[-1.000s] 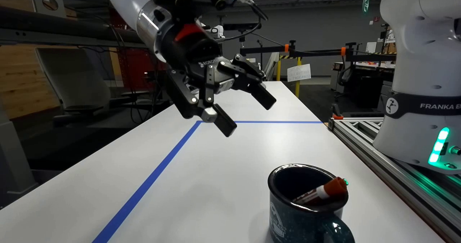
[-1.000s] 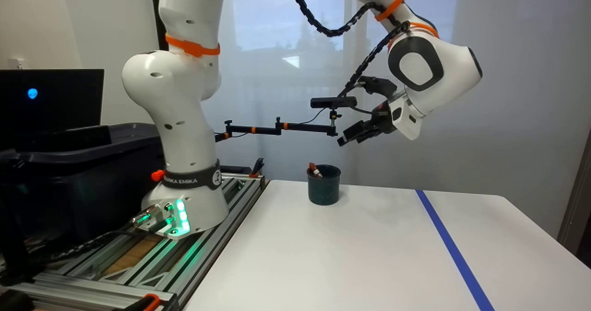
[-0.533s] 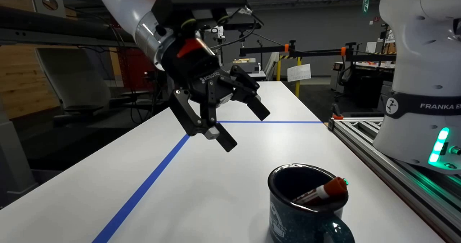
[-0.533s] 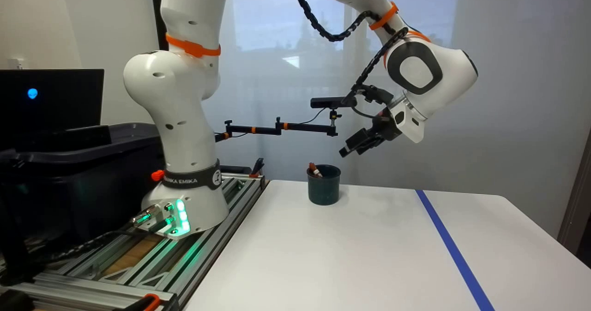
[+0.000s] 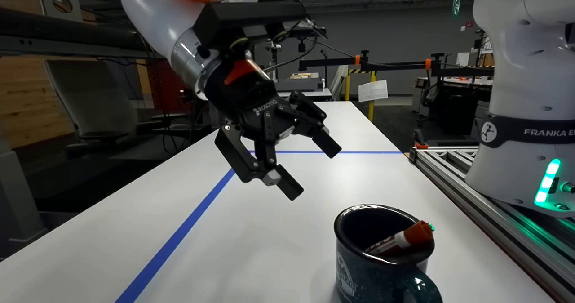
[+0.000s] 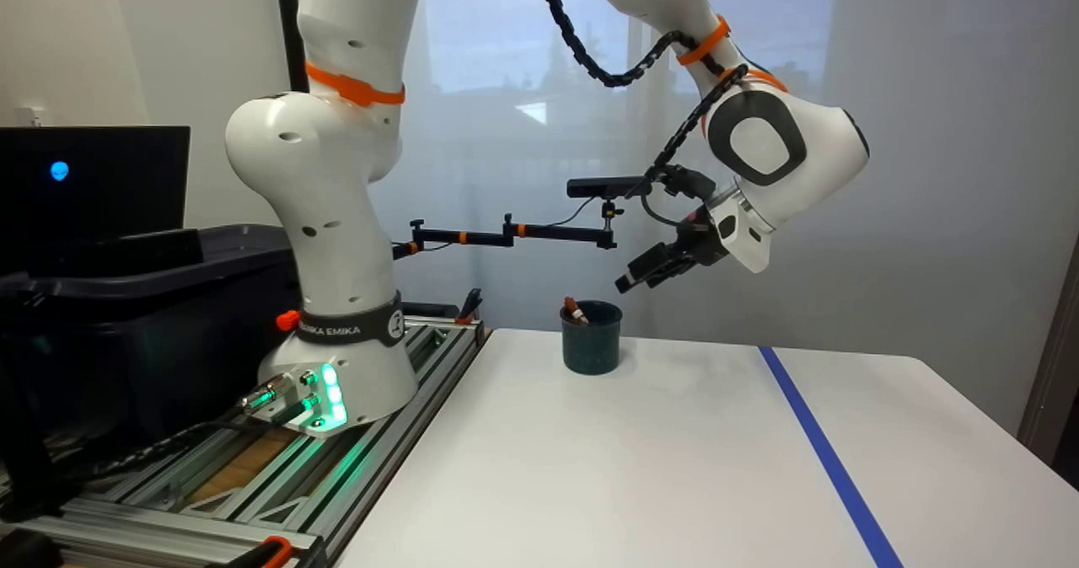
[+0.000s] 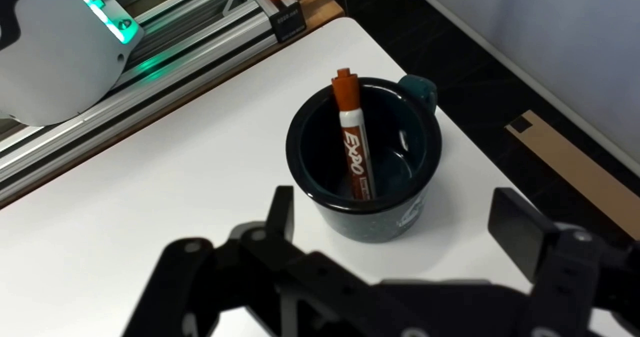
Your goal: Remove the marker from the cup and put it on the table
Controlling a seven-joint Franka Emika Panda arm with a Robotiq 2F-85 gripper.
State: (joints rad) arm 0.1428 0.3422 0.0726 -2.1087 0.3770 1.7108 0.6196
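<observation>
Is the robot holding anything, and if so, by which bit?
Nothing is held. The gripper is open and apart from the cup, and the marker leans untouched inside that cup.

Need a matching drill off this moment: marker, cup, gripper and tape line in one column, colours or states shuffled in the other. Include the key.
Column 1
1) marker
2) cup
3) gripper
4) tape line

Column 2
a) open, above the tabletop, holding nothing
b) blue, flat on the tabletop
c) leaning, lettered EXPO on its side
d) dark teal, standing upright

Pairs: 1-c, 2-d, 3-a, 4-b
</observation>
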